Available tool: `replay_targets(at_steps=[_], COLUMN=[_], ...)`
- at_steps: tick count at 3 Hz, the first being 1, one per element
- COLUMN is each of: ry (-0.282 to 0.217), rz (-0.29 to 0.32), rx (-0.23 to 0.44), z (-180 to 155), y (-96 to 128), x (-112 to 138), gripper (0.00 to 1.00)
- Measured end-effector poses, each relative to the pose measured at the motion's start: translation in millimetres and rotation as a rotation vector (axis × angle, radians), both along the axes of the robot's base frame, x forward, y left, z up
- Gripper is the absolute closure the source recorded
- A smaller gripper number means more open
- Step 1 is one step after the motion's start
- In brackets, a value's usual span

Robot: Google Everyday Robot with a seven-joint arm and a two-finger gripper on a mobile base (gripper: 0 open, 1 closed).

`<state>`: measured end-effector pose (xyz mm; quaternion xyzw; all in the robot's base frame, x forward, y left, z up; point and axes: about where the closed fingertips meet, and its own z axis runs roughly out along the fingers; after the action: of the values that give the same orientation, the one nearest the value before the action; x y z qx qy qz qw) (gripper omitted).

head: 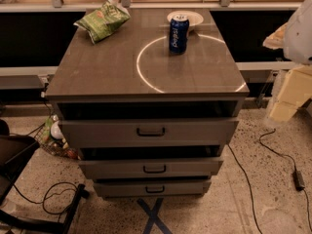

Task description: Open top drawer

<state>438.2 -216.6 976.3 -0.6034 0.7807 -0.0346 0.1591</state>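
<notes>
A grey cabinet (pixel 146 77) stands in the middle of the camera view with three stacked drawers. The top drawer (pixel 97 133) has the widest flat front and a small dark pull handle (pixel 150 131). Its front stands a little forward of the cabinet, with a dark gap above it. My arm comes in at the right edge as a white shape (pixel 298 26). The pale blocky gripper (pixel 288 95) hangs below it, well to the right of the drawer handle and touching nothing.
On the cabinet top lie a green chip bag (pixel 101 21), a blue soda can (pixel 179 34) and a white plate (pixel 187 17). The two smaller drawers (pixel 153 168) sit below. Cables (pixel 273 152) run on the floor at right, a dark chair (pixel 14 155) stands at left, and blue tape (pixel 154 217) marks the floor.
</notes>
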Motion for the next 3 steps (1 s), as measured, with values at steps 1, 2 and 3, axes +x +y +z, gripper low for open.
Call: replay_targets(at_steps=[1, 2, 3], ry=[-0.002, 0.006, 0.011], rz=[0.0, 0.033, 0.097], rx=[-0.001, -0.067, -0.142], z=[0, -16, -48], y=[0, 15, 41], x=[0, 4, 6], gripper=[0.0, 0.0, 0.0])
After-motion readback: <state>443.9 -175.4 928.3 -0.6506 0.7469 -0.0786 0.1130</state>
